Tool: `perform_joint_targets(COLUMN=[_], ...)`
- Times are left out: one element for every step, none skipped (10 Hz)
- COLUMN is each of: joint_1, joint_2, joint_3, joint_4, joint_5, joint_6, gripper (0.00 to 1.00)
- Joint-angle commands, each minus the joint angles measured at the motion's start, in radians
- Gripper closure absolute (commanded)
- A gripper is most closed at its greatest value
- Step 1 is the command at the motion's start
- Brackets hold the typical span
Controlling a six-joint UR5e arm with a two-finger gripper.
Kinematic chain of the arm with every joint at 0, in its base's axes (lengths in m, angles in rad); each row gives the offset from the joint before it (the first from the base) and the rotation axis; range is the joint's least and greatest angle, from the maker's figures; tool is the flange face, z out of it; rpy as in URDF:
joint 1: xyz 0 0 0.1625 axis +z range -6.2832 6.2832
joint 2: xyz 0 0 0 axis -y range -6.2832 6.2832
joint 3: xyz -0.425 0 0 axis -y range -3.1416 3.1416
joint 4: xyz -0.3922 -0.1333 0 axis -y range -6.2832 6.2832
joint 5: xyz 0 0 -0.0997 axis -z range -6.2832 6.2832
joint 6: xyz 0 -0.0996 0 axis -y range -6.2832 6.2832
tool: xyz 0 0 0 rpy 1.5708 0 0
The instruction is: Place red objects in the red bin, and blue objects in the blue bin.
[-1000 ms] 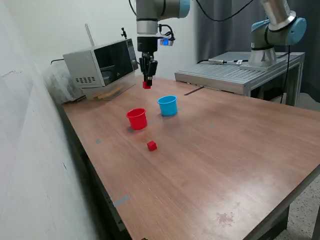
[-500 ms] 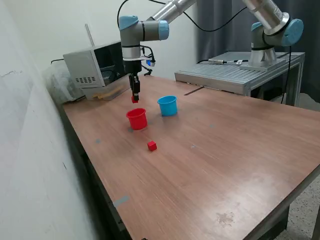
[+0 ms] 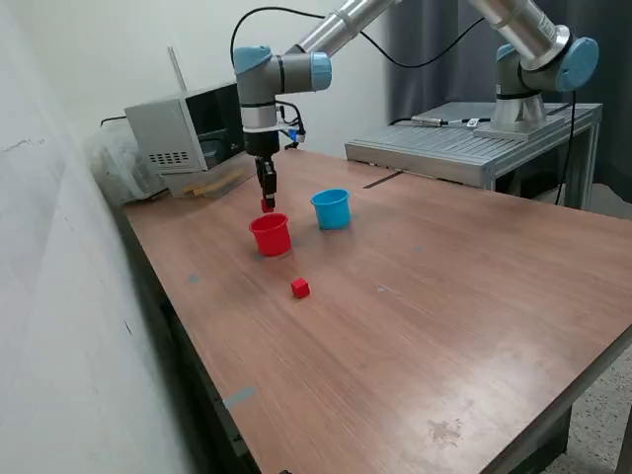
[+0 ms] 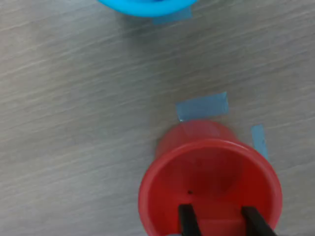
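Lowered fingers [image 3: 267,204] pinch red cube [image 3: 267,206] above red cup [image 3: 271,235].

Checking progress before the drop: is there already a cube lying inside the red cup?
No, in the wrist view the red cup shows a bare inside, with no cube in it.
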Motion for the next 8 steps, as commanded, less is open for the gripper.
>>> perform_joint_targets(joint_1=[0.0, 0.0, 0.0, 0.001, 0.003, 0.013, 0.015, 0.029], joint_2=[0.0, 0.0, 0.0, 0.0, -0.009, -0.065, -0.146, -0.232], joint_3=[0.002, 0.004, 0.004, 0.004, 0.007, 0.015, 0.063, 0.103], joint_4=[-0.002, -0.002, -0.002, -0.002, -0.001, 0.013, 0.017, 0.048], joint_5=[0.0, 0.0, 0.002, 0.002, 0.0, -0.001, -0.001, -0.001], joint_6=[0.0, 0.0, 0.0, -0.001, -0.001, -0.003, -0.005, -0.008], gripper=[0.0, 0.0, 0.0, 0.0, 0.0, 0.0, 0.0, 0.0])
